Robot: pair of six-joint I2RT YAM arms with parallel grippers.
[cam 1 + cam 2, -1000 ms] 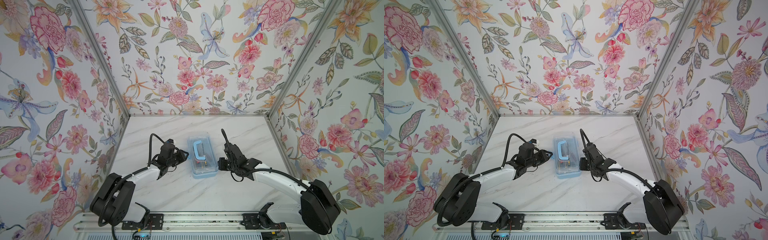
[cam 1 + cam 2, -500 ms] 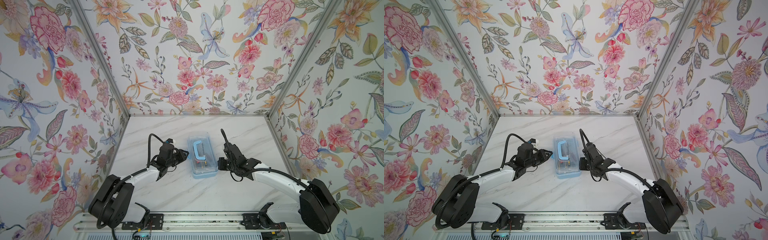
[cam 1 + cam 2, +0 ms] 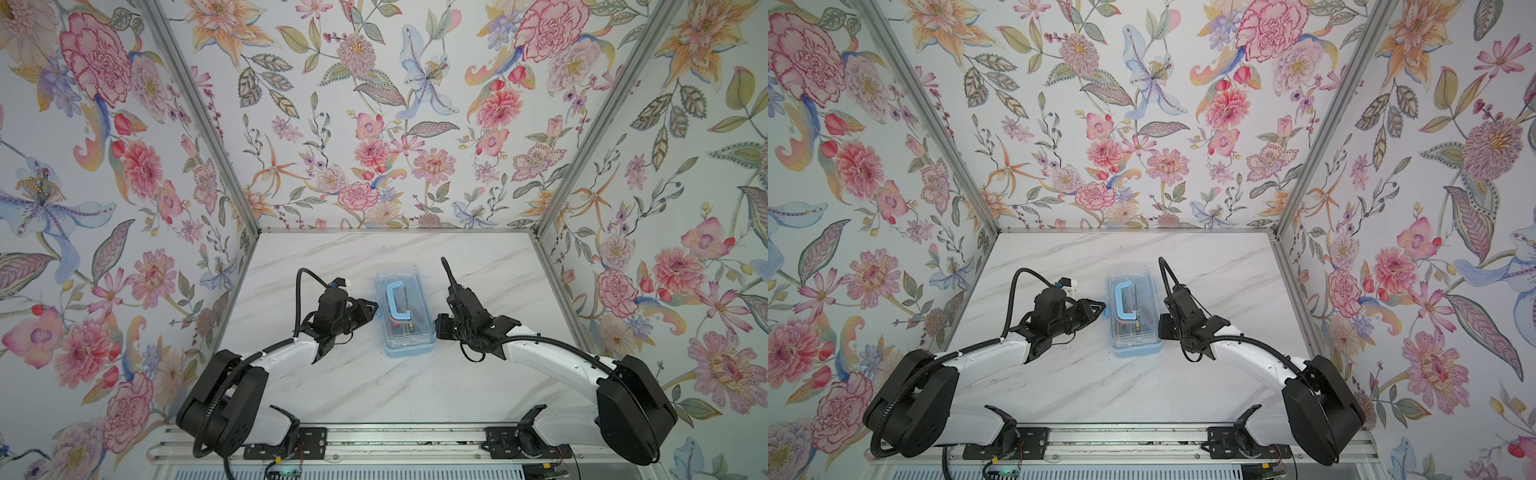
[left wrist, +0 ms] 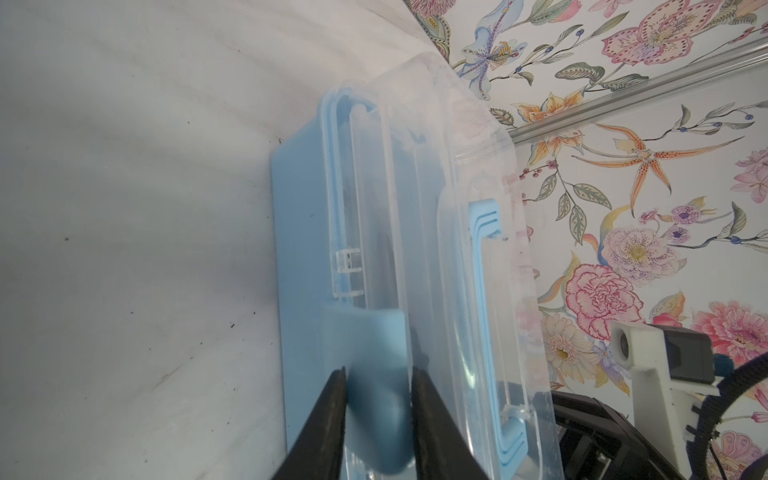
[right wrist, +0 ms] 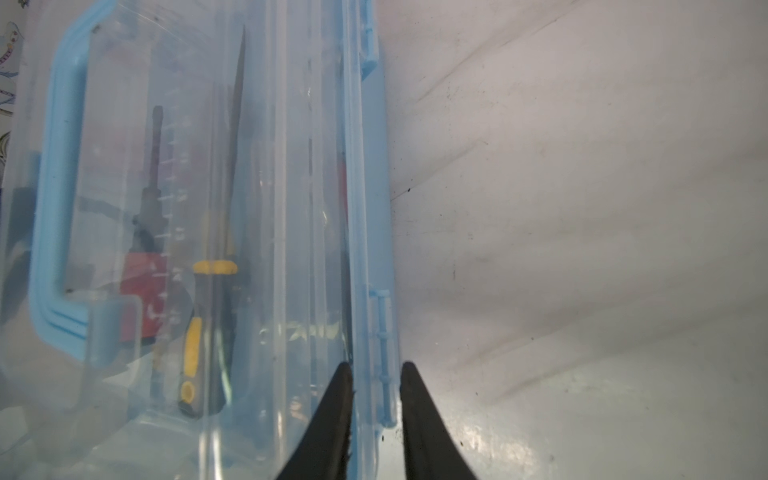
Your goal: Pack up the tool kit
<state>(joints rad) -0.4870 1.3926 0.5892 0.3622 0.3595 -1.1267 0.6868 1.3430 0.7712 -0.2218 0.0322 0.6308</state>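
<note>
- Light-blue plastic tool kit (image 3: 405, 316) (image 3: 1133, 316) sits on the marble table (image 3: 374, 386), roughly mid-table, long axis pointing away from the arm bases.
- Clear lid (image 5: 270, 208) is down on the base, and the blue U-shaped handle (image 3: 390, 303) (image 4: 486, 311) lies flat on top.
- The kit sits directly between the two grippers, one on each long side.
- Left gripper (image 3: 372, 311) (image 3: 1100, 309) (image 4: 378, 374) meets the kit's left long wall at about mid-length.
- Its jaws are only narrowly apart. The blue latch (image 4: 365, 332) fills the gap and both black fingers (image 4: 328, 415) sit against it, so this reads as a clamp on the latch.
- Right gripper (image 3: 439, 326) (image 3: 1162, 326) (image 5: 376, 365) is at the right long wall, nearer the end closest to the bases.
- Its jaws are slightly parted and straddle the box rim. One finger (image 5: 332, 415) lies over the lid edge and the other is on the table side.
- A small blue rim clip (image 5: 380, 332) sits in the gap. There is no clear pinch on it, so this reads as loose rather than gripping.
- Seen through the lid: a yellow-handled tool (image 5: 191, 345), a red-handled screwdriver (image 5: 141, 291) and a long dark pointed shaft (image 5: 237, 124). All lie lengthwise inside, beside the handle.
- Other contents are too blurred to identify.
</note>
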